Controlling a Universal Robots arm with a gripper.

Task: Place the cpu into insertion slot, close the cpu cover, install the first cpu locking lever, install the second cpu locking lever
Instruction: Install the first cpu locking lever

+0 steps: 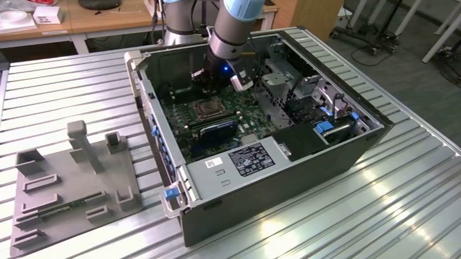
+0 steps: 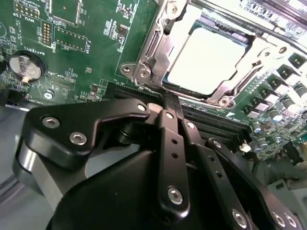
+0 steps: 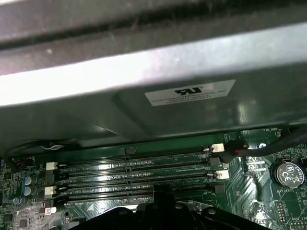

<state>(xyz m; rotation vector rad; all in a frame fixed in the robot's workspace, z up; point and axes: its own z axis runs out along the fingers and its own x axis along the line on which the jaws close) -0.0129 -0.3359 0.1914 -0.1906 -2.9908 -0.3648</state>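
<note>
Gripper (image 2: 169, 103) fingers pressed together, holding nothing, tips down at the memory slots (image 3: 134, 175) just beside the insertion slot (image 2: 158, 57). The cpu (image 2: 206, 60) sits seated in it, the cpu cover (image 2: 244, 67) down around it. All inside the open computer case (image 1: 288, 178).

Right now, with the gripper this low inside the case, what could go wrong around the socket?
1. The cpu sits in the insertion slot with the cpu cover over it; a bump from the gripper could bend the frame.
2. The gripper is right beside the memory slots, so a sideways move may scrape them.
3. The case wall is close to the wrist and leaves little clearance.
</note>
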